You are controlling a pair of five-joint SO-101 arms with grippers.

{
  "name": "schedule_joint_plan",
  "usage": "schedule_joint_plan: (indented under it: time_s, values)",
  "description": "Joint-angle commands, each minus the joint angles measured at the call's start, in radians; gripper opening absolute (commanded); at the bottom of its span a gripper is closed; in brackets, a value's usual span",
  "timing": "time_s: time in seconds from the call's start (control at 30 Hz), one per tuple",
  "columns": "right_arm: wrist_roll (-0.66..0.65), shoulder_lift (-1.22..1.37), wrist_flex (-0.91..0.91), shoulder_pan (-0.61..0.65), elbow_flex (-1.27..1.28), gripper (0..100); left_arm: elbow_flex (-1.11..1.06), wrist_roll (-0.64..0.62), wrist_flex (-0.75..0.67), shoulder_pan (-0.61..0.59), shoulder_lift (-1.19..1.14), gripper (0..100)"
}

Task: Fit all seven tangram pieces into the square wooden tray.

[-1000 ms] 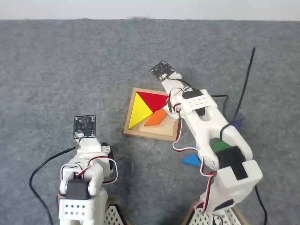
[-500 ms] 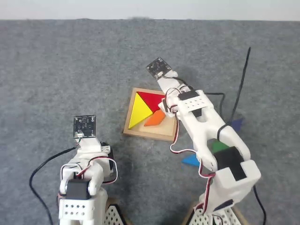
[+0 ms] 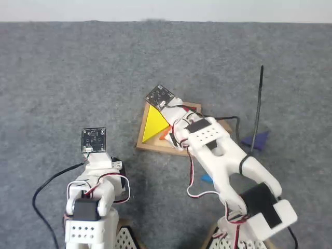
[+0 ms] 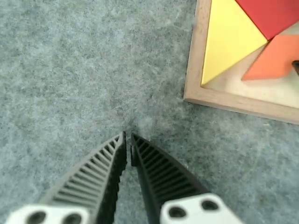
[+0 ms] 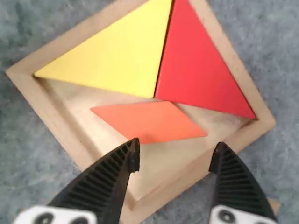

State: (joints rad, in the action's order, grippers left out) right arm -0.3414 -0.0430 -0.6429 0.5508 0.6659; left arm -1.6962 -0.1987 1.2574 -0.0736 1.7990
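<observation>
Black right claw [image 5: 175,158] is spread wide with nothing in it, hanging over the near side of the wooden tray [image 5: 51,109]. Just past its tips the orange parallelogram [image 5: 149,122] lies on the tray floor. Beyond that, the yellow triangle [image 5: 121,60] and red triangle [image 5: 196,79] sit edge to edge.

These look light, stiff, thin and slick, so I'd pinch across opposite edges.

The high view adds a blue piece [image 3: 206,178] and a purple piece [image 3: 258,139] out on the grey mat [image 3: 78,67]. The left wrist view has the left claw [image 4: 128,137] pretty much closed, empty.

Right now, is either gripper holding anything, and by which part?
Nothing is held. The right gripper is open above the tray; the left gripper is shut and empty.
</observation>
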Motion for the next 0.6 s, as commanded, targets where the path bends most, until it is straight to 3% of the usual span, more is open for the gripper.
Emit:
schedule_joint_plan:
  time_s: [0.0,0.37,0.57]
  values:
    - [0.009,-0.058,0.036,0.013,-0.011,24.5,0.013,0.015,0.005,-0.006,0.020,1]
    - [0.002,0.142,0.038,0.007,-0.127,24.5,0.013,0.015,0.005,-0.006,0.020,1]
    - [-0.031,0.139,0.007,-0.101,-0.126,24.5,0.013,0.015,0.005,-0.006,0.020,1]
